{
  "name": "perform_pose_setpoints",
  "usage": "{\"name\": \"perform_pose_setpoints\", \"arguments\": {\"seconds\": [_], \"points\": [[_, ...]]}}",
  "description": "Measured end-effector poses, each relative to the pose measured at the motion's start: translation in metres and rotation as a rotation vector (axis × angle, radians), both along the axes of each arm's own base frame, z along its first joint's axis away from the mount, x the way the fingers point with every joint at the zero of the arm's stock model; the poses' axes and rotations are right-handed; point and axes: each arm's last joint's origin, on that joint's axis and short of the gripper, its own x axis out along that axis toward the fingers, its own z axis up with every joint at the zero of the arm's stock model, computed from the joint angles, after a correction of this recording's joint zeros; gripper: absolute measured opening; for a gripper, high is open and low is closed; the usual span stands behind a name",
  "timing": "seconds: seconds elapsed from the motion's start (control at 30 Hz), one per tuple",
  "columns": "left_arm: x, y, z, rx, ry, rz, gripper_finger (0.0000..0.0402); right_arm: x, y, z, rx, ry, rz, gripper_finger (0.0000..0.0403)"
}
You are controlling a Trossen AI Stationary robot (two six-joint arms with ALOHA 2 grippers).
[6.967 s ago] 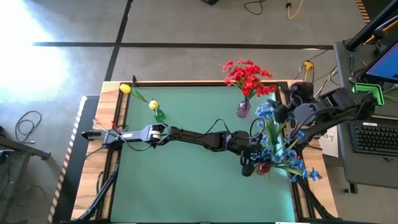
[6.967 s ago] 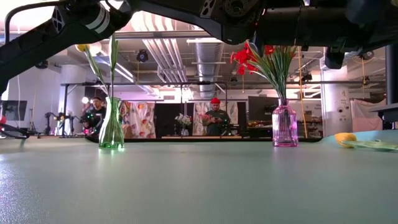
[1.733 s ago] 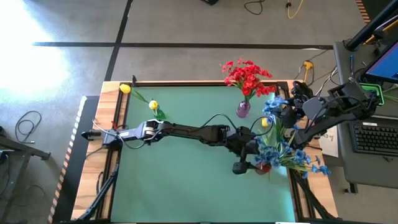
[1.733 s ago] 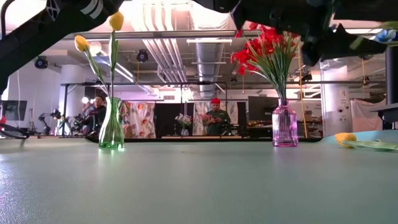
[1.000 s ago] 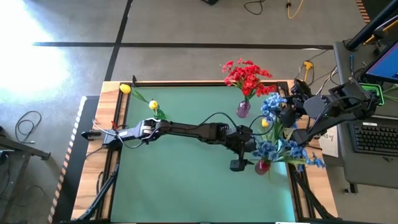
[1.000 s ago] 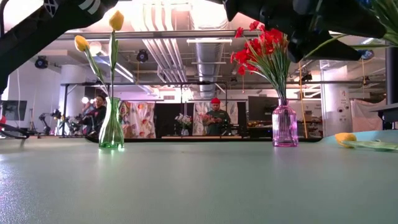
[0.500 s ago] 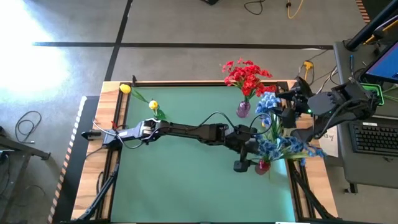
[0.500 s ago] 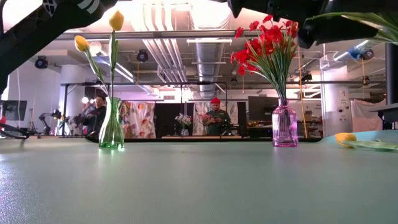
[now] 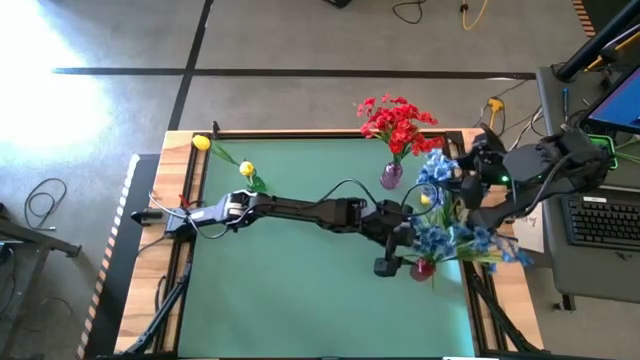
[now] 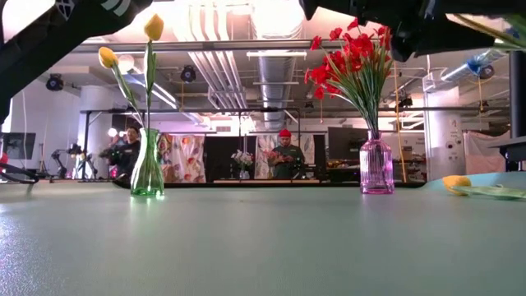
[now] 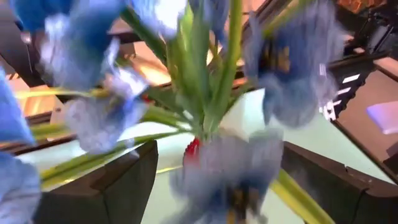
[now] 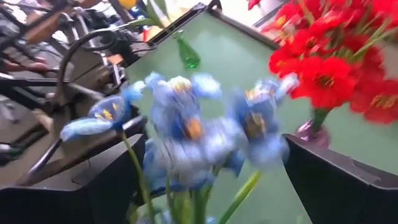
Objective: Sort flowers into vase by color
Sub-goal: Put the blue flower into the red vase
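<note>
Blue flowers [image 9: 445, 240] stand in a bunch whose stems [image 11: 211, 106] run down to a small red vase [image 9: 422, 268] near the table's right edge. My left gripper [image 9: 408, 258] reaches in from the left, open, with a finger on either side of the stems. My right gripper [image 9: 458, 182] hangs open above the bunch, and blue blossoms [image 12: 186, 124] show between its fingers. Yellow flowers [image 10: 153, 27] stand in a green vase [image 9: 256, 185], and red flowers [image 9: 398, 122] in a purple vase [image 9: 390, 176]. One yellow flower [image 9: 427, 198] lies on the mat. My left gripper has a leaning side stem [image 11: 74, 165] crossing in front of one finger [image 11: 118, 183]; whether the two touch, I cannot tell.
Bare green mat [image 9: 300, 290] stretches over the middle and near left. A keyboard and a screen [image 9: 610, 215] stand beyond the table's right edge. In the low view, people [image 10: 283, 156] stand in the room behind the table.
My left gripper has tipped up a little beside the blue bunch, and my right gripper has turned at the wrist above it. The blue sprays have swayed toward the table's right edge, while the red vase has stayed where it was.
</note>
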Motion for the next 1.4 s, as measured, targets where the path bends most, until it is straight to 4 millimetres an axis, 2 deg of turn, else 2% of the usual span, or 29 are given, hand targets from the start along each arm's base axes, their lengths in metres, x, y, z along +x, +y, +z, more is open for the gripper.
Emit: {"name": "perform_pose_setpoints", "arguments": {"seconds": [0.2, 0.47, 0.57, 0.67, 0.73, 0.83, 0.9, 1.0, 1.07, 1.17, 1.23, 1.4], "points": [[-0.003, -0.008, -0.003, 0.014, 0.029, -0.083, 0.0316, -0.002, 0.0, 0.001, 0.05, -0.012, -0.011, 0.0364], [-0.005, -0.009, -0.005, 0.072, 0.039, -0.069, 0.0316, 0.01, 0.005, 0.001, 0.121, -0.005, 0.009, 0.0364], [-0.004, -0.009, -0.004, 0.071, 0.038, -0.048, 0.0316, 0.02, 0.007, 0.002, 0.082, -0.013, -0.014, 0.0364], [-0.005, -0.011, -0.004, 0.069, 0.044, -0.05, 0.0316, 0.017, 0.007, 0.005, 0.124, -0.023, 0.005, 0.0364], [-0.005, -0.011, -0.004, 0.067, 0.045, -0.051, 0.0316, 0.018, 0.006, 0.009, 0.081, -0.052, -0.013, 0.0364], [-0.005, -0.012, -0.004, 0.064, 0.044, -0.055, 0.0316, 0.006, 0.002, 0.014, 0.087, -0.075, -0.011, 0.0364], [-0.005, -0.012, -0.004, 0.064, 0.045, -0.055, 0.0316, 0.006, 0.001, 0.02, 0.025, -0.129, -0.041, 0.0364], [-0.005, -0.011, -0.004, 0.061, 0.047, -0.054, 0.0316, 0.004, 0.001, 0.022, 0.032, -0.129, -0.004, 0.0364], [-0.005, -0.011, -0.004, 0.069, 0.042, -0.058, 0.0316, 0.007, 0.0, 0.026, -0.043, -0.163, -0.031, 0.0364], [-0.006, -0.011, -0.004, 0.077, 0.047, -0.061, 0.0316, 0.004, 0.0, 0.026, -0.013, -0.155, -0.001, 0.0364], [-0.006, -0.011, -0.002, 0.065, 0.052, -0.055, 0.0316, 0.004, -0.001, 0.035, -0.086, -0.217, -0.028, 0.0364], [-0.009, -0.01, 0.01, 0.019, 0.039, -0.026, 0.0316, 0.002, -0.002, 0.038, -0.127, -0.248, -0.012, 0.0364]]}}
